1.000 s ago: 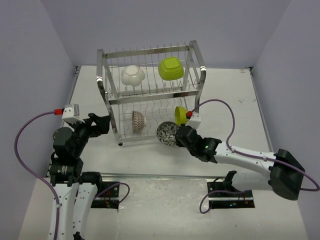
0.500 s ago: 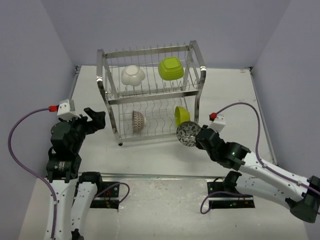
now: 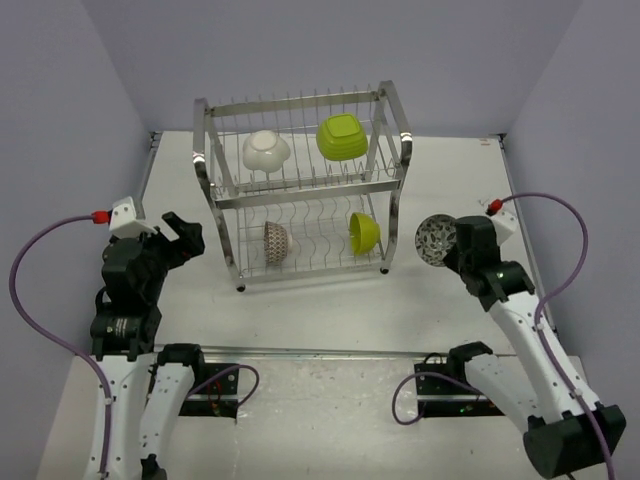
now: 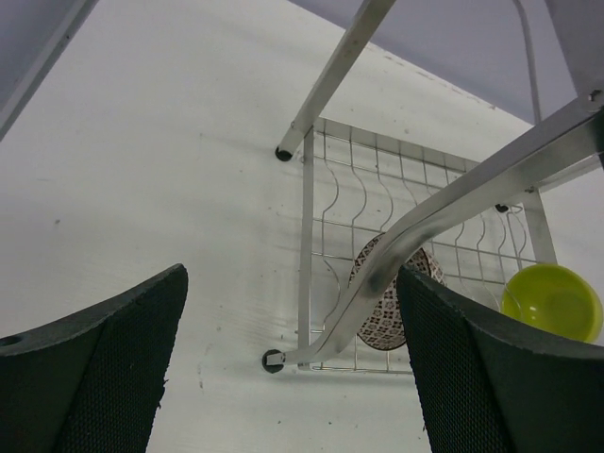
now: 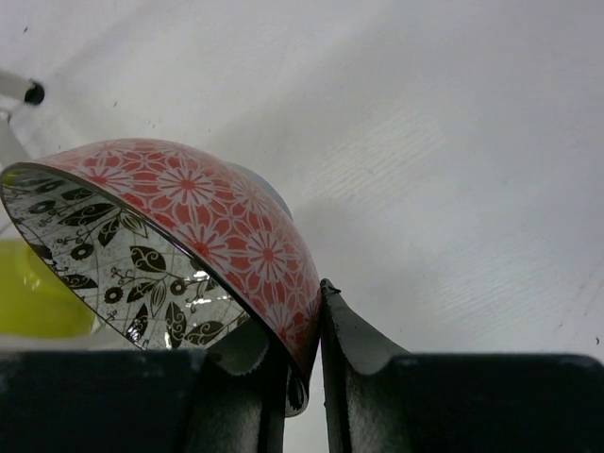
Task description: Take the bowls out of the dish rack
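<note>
Four bowls sit in the dish rack in the top view: the white bowl and squarish green bowl on the upper tier, the second patterned bowl and round green bowl on the lower. The fifth, the held patterned bowl, hangs in the right gripper just right of the rack, clear of its wires, over bare table. Setting it down looks like a straight descent. The left gripper hovers beside the rack's left end, the nearer arm to the second patterned bowl.

From the left wrist, its jaws are spread wide with nothing between them. That bowl stands on edge ahead, partly behind a post.

From the right wrist, the fingers pinch the tilted bowl's rim, one inside and one outside, with table beneath.
</note>
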Controlling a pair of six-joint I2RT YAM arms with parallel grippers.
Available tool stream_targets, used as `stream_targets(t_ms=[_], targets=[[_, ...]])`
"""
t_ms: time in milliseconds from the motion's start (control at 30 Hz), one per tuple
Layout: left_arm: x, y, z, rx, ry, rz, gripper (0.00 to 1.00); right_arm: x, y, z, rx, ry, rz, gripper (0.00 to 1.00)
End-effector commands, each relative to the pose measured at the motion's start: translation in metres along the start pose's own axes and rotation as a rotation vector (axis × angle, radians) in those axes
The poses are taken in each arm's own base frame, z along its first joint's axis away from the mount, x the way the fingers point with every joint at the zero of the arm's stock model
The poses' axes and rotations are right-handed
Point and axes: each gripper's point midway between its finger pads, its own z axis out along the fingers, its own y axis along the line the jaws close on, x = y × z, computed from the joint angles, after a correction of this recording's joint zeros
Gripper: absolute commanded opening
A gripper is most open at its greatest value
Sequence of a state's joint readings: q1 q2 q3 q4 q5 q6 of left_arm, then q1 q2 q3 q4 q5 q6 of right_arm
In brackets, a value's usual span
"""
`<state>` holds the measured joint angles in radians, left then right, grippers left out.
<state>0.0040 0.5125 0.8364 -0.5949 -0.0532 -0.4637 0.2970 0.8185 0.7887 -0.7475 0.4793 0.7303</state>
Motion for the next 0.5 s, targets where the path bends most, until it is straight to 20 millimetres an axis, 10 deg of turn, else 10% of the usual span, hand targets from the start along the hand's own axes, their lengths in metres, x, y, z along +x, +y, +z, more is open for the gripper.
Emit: stream_targets(t_ms=[0, 467], targets=[[-0.004, 0.004, 0.0, -0.041, 0.002, -0.022, 0.91, -0.043, 0.018, 0.018, -0.101, 0.0, 0.052, 0.0], [-0.015, 0.003, -0.005, -0.045, -0.041, -0.051, 0.91, -0.105, -0.007, 0.146, -0.154, 0.23, 0.402, 0.0]])
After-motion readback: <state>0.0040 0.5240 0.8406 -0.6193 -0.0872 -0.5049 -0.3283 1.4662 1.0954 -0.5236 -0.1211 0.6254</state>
